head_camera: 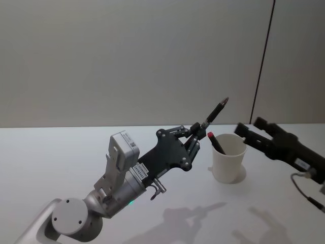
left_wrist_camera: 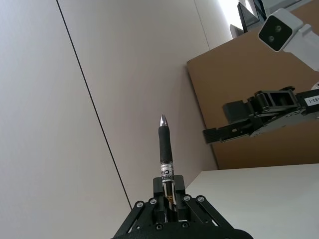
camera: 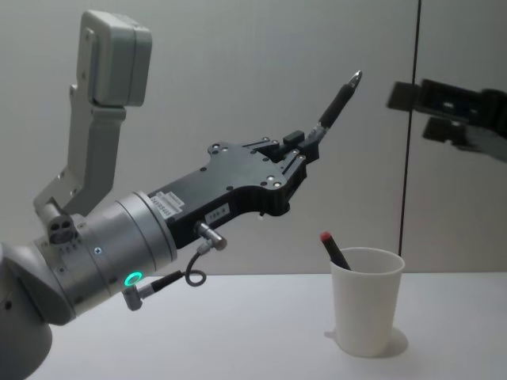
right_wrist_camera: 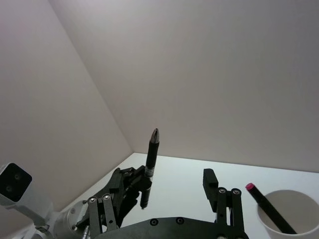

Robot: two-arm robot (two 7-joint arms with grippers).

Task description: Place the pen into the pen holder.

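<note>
I've got the pen [camera: 333, 105], light, stiff, a bit slick, pinched around its middle in my left gripper [camera: 303, 148], tip angled up above the cup [camera: 366, 301]; right gripper [head_camera: 256, 133] open, empty beside it.

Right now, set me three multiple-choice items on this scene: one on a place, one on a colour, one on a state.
1. Where is the black pen?
A. lying on the table
B. in the left gripper, above the table
C. in the right gripper

2. What colour is the tip of the pen already standing in the pen holder?
A. red
B. blue
C. green

3. How do the right gripper's jaws stand?
A. shut on the cup
B. shut on a pen
C. open, empty

Answers: 1 B, the chest view shows it clamped aloft. 2 A, red shows at the rim. 3 C, nothing sits between them.
</note>
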